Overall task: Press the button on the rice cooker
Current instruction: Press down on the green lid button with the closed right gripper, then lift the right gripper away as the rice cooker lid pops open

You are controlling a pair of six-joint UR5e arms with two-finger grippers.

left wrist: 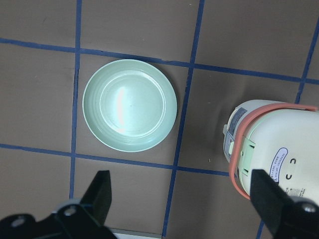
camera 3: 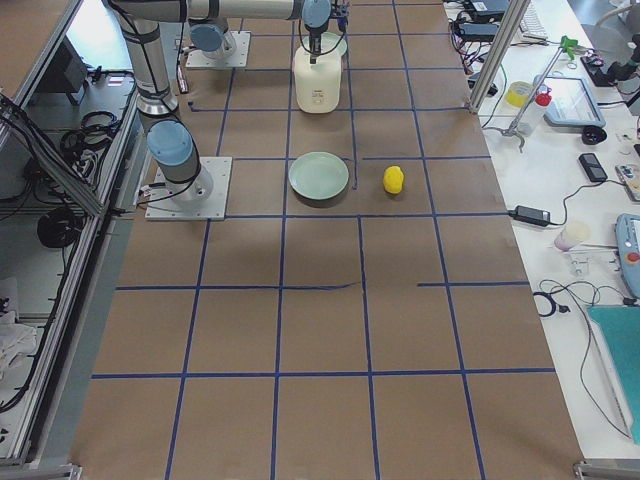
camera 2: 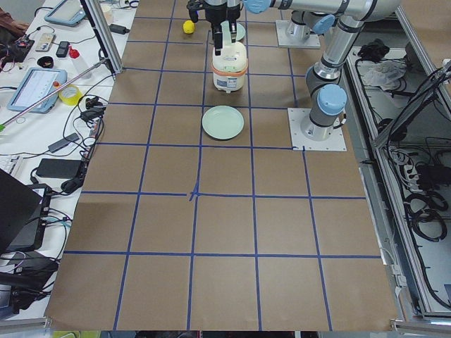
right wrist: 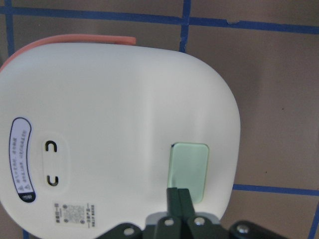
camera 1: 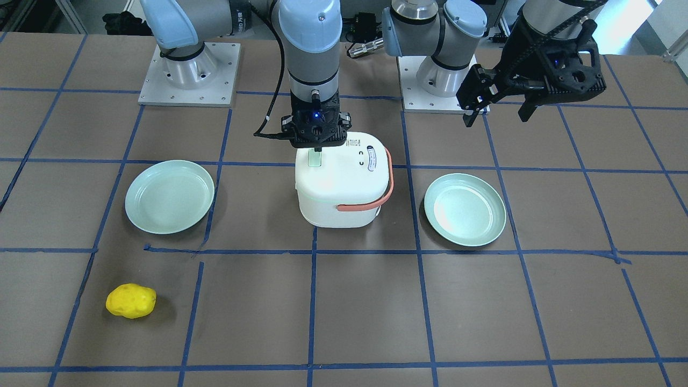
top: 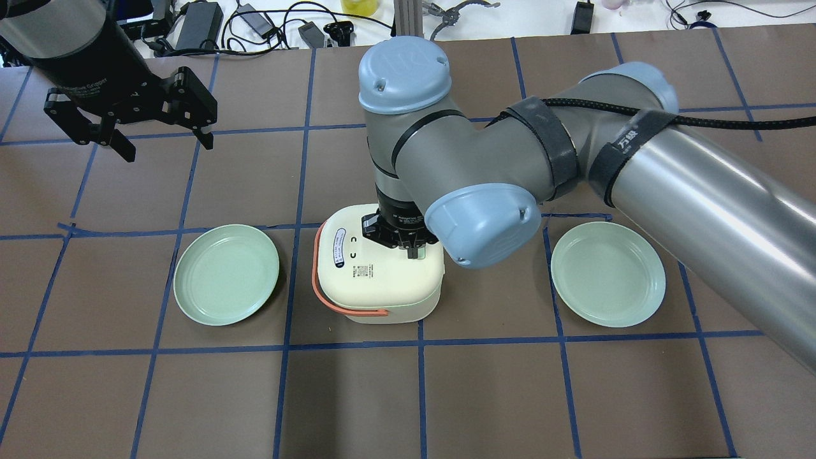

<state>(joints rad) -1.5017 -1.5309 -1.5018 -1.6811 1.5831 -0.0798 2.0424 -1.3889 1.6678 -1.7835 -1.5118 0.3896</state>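
Observation:
The white rice cooker point(camera 1: 341, 185) with a salmon handle stands mid-table; it also shows in the overhead view point(top: 376, 274) and the left wrist view point(left wrist: 276, 154). Its pale green button point(right wrist: 188, 169) sits on the lid point(camera 1: 314, 159). My right gripper point(right wrist: 178, 195) is shut, its tips pointing down onto the near edge of the button; it stands directly over the lid point(camera 1: 317, 146). My left gripper point(camera 1: 497, 105) is open and empty, held high above the table away from the cooker point(top: 159, 131).
Two pale green plates flank the cooker point(camera 1: 169, 196) point(camera 1: 465, 209). A yellow potato-like object point(camera 1: 131, 301) lies near the front of the table. Blue tape lines grid the brown table point(camera 1: 365, 312). Cables and devices lie beyond the far edge in the overhead view.

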